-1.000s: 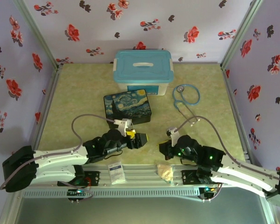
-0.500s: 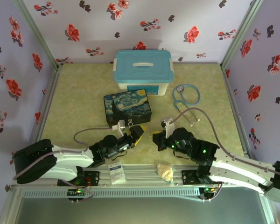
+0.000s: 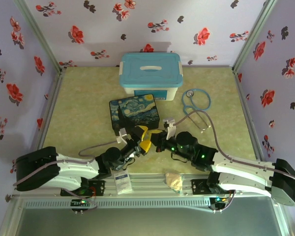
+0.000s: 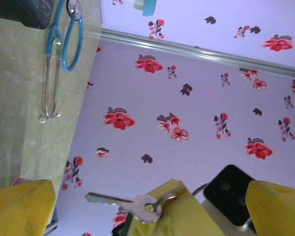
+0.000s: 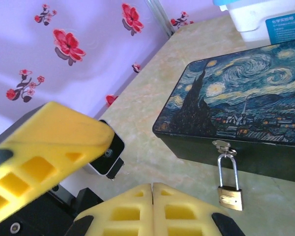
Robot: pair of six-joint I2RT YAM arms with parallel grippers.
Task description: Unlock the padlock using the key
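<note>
One padlock (image 5: 229, 194) on box (image 5: 246, 105) — stethoscope (image 3: 190, 93), tub (image 3: 150, 73) nearby

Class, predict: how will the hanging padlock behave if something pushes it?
The padlock hangs freely from the box clasp, so it probably swings away. Its brass body looks solid, likely rigid and heavy for its size.

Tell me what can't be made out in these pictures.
Padlock keyhole: right wrist view, turned away from the camera.
Key ring: left wrist view, partly behind the right fingers.
Storage box label text: right wrist view, too small, cut by the edge.
</note>
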